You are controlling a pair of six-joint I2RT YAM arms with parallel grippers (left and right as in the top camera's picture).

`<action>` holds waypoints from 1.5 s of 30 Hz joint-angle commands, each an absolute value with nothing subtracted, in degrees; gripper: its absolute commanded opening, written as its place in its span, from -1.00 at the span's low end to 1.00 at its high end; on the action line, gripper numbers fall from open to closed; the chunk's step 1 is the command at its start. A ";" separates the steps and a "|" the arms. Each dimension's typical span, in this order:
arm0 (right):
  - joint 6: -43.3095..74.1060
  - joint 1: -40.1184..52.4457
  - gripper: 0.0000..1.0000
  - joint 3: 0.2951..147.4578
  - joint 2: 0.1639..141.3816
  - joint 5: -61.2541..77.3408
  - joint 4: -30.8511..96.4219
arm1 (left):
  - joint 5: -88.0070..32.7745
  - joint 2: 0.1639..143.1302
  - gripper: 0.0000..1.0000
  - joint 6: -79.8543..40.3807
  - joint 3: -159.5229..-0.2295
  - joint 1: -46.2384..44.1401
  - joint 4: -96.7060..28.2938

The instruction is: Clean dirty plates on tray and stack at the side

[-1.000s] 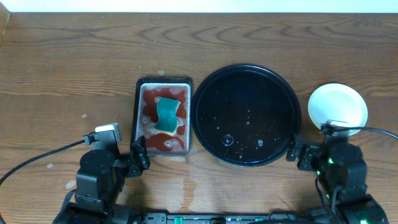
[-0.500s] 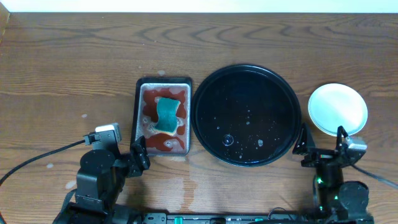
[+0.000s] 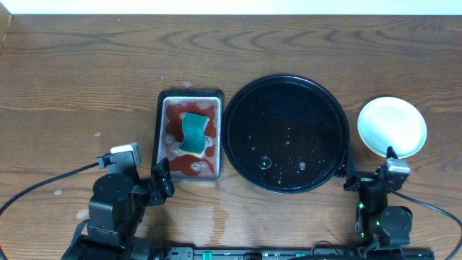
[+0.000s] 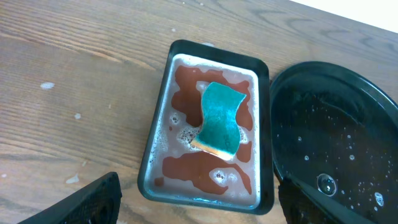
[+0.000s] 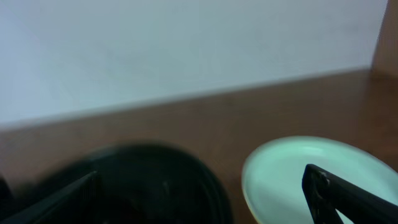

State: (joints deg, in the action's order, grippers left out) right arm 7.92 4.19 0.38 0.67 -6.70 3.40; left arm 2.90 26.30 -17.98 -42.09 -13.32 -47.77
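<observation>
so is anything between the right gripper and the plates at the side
Nothing visible. The right gripper, open, has one finger over the near edge of the plates; the tray lies off to its left.

**The tally right now**

One black tray (image 3: 303,101), one rectangular pan (image 3: 189,93), one teal sponge (image 3: 193,133). One pale plate (image 3: 392,126) shows from above at the right; whether more lie stacked beneath it cannot be told.

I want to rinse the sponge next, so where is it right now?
In the overhead view, the teal sponge lies in the rectangular pan of reddish liquid, left of the round black tray.
</observation>
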 commanded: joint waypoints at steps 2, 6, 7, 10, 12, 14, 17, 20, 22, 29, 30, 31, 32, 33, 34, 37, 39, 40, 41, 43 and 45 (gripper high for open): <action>1.19 3.60 0.99 0.30 0.30 -5.67 3.86 | 2.37 26.15 0.64 -18.02 -41.85 -13.15 -47.79; 1.21 3.79 0.99 0.30 0.30 -2.92 3.97 | 2.37 26.15 0.64 -18.04 -41.85 -13.15 -47.79; 1.21 3.79 0.98 0.30 0.30 -2.94 3.97 | 2.37 26.15 0.63 -18.04 -41.85 -13.15 -47.79; 1.21 3.79 0.99 0.30 0.32 -2.94 3.95 | 2.37 26.15 0.64 -18.04 -41.85 -13.15 -47.79; 1.21 3.79 0.99 0.30 0.32 -2.94 3.95 | 2.37 26.15 0.64 -18.02 -41.85 -13.15 -47.79; 1.21 3.79 0.99 0.30 0.32 -2.94 3.97 | 2.37 26.15 0.64 -18.02 -41.85 -13.15 -47.79; 1.21 3.79 0.98 0.30 0.32 -2.94 3.95 | 2.37 26.15 0.64 -18.02 -41.85 -13.15 -47.79; 1.21 3.79 0.99 0.30 0.32 -2.94 3.97 | 2.37 26.15 0.64 -18.04 -41.85 -13.15 -47.79; 1.21 3.79 0.98 0.30 0.32 -2.94 3.95 | 2.37 26.15 0.64 -18.04 -41.85 -13.15 -47.79; 1.21 3.79 0.99 0.30 0.32 -2.94 3.97 | 2.37 26.15 0.64 -18.04 -41.85 -13.15 -47.79; 1.21 3.79 0.99 0.30 0.32 -2.94 3.97 | 2.37 26.15 0.64 -18.02 -41.85 -13.15 -47.79; 1.21 3.79 0.98 0.30 0.32 -2.94 3.95 | 2.35 26.15 0.64 -18.04 -41.85 -13.15 -47.79; 1.21 3.79 0.99 0.30 0.32 -2.94 3.97 | 2.37 26.15 0.64 -18.04 -41.85 -13.15 -47.79; 1.21 3.79 0.98 0.30 0.32 -2.94 3.97 | 2.37 26.15 0.64 -18.04 -41.85 -13.15 -47.79; 1.21 3.79 0.99 0.30 0.32 -2.94 3.97 | 2.37 26.15 0.64 -18.04 -41.85 -13.15 -47.79; 1.21 3.79 0.99 0.30 0.32 -2.94 3.97 | 2.37 26.09 0.64 -18.04 -41.85 -13.15 -47.79; 1.21 3.79 0.98 0.30 0.32 -2.94 3.95 | 3.77 25.30 0.64 -16.03 -41.85 -13.10 -49.30; 1.21 3.79 0.99 0.30 0.32 -2.94 3.95 | 3.90 24.80 0.64 -15.97 -41.85 -12.82 -50.46; 1.21 3.79 0.99 0.30 0.32 -2.94 3.97 | 3.88 24.05 0.64 -15.66 -41.78 -12.29 -51.68; 1.21 3.79 0.99 0.30 0.32 -2.94 3.95 | 3.62 22.39 0.64 -15.68 -41.15 -11.11 -52.03; 1.21 3.79 0.99 0.30 0.32 -2.94 3.97 | 3.16 20.03 0.64 -15.68 -39.64 -9.69 -51.11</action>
